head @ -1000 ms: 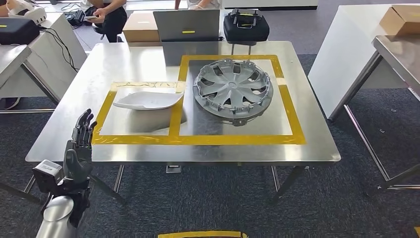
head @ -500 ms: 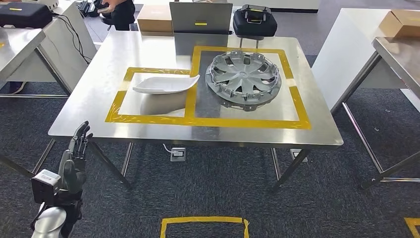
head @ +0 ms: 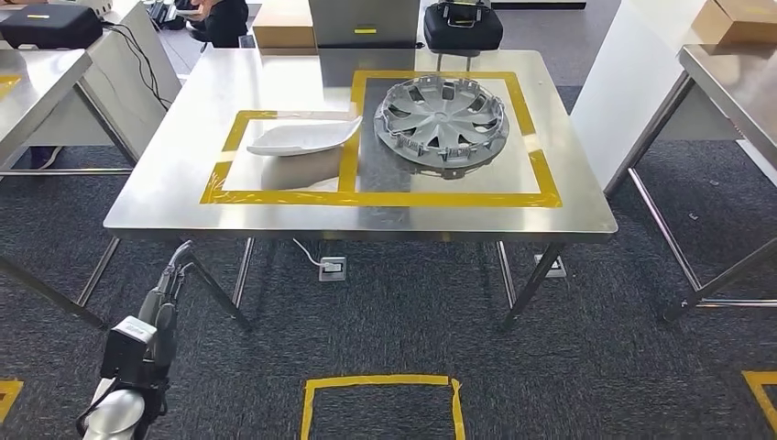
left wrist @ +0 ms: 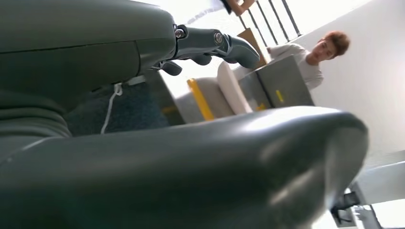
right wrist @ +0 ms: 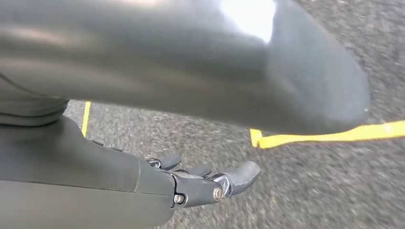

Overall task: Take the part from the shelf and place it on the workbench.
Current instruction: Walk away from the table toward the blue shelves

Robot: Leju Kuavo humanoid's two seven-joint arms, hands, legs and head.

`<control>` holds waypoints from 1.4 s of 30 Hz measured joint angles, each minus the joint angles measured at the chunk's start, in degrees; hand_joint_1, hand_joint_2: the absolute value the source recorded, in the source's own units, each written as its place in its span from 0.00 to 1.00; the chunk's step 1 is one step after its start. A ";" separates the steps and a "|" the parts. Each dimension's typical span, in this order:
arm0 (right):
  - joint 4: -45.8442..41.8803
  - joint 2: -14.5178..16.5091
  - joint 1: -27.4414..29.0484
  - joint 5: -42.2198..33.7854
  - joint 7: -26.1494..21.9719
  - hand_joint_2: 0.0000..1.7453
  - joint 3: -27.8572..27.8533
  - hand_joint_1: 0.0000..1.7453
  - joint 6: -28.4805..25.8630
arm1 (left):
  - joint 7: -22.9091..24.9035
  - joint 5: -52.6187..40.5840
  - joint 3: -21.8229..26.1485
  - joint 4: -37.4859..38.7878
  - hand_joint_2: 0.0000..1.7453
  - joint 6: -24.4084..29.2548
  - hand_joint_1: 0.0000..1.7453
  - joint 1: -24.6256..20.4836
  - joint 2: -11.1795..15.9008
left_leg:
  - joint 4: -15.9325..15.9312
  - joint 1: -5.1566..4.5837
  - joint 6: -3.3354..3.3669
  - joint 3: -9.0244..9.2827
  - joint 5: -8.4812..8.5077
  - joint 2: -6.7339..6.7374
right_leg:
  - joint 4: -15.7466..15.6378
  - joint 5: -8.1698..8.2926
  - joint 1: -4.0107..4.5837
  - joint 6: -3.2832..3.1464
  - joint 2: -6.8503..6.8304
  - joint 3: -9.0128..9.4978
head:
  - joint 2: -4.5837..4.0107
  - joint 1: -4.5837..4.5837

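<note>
**Steel workbench carries two parts; both hands empty**

Steel workbench (head: 183, 206) stands ahead in the head view, marked with yellow tape (head: 385, 198) in two adjoining frames. The tape reads as placement zones, one per part.

- White curved part (head: 302, 137) lies in the smaller frame, its pointed end reaching to the strip between the frames.
- Grey wheel cover (head: 443, 115) lies in the larger frame, just beside the white part and apart from it, inside the tape lines.
- No shelf can be made out, so which part is the task's own I cannot tell. Judged from the layout, both already sit where parts belong, and the placing step looks done.

Left hand (head: 171, 284) points forward in front of the bench, above the height of its top, fingers extended and holding nothing. In its wrist view the fingers (left wrist: 210, 40) are straight, apart from any object.

Right hand (right wrist: 200, 183) points at the grey carpet near a yellow floor line (right wrist: 329, 136), fingers loosely extended, nothing in them.

A laptop (head: 357, 23), a black case (head: 463, 26) and a cardboard box (head: 282, 26) sit behind the bench's far edge.
</note>
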 joint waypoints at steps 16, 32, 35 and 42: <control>0.33 1.47 0.60 0.82 -0.11 0.00 0.00 0.00 0.54 | 3.28 -4.82 -0.03 46.64 0.00 8.50 0.00 -5.17 -1.96 | -5.90 1.21 1.74 6.62 1.86 0.32 | 12.93 -4.65 -1.40 4.47 0.24 -10.40 | 0.00 0.10; 0.51 2.07 0.44 1.36 0.87 0.00 0.00 0.00 0.87 | 21.76 -6.48 -0.02 62.06 0.00 5.68 0.00 -1.61 -3.12 | 4.52 0.66 -0.92 -1.11 -3.18 0.13 | 0.74 0.46 -0.12 0.23 0.03 -1.43 | 0.00 0.10; 0.51 2.34 0.49 1.37 1.21 0.00 0.00 0.00 0.89 | 24.52 -5.97 0.06 62.65 0.00 4.92 0.00 -1.47 -3.81 | 9.13 0.80 -1.39 0.96 -1.83 0.14 | 1.46 2.61 -0.26 0.60 -0.32 -4.79 | 0.00 -0.01; 0.51 2.65 0.42 1.65 0.75 0.00 0.13 0.00 1.44 | 27.56 -5.24 0.59 63.07 0.00 3.21 0.00 -1.58 -5.63 | -6.76 0.58 0.87 12.51 -2.77 -0.11 | 3.43 6.00 -0.39 2.75 -0.37 -8.11 | 0.00 0.09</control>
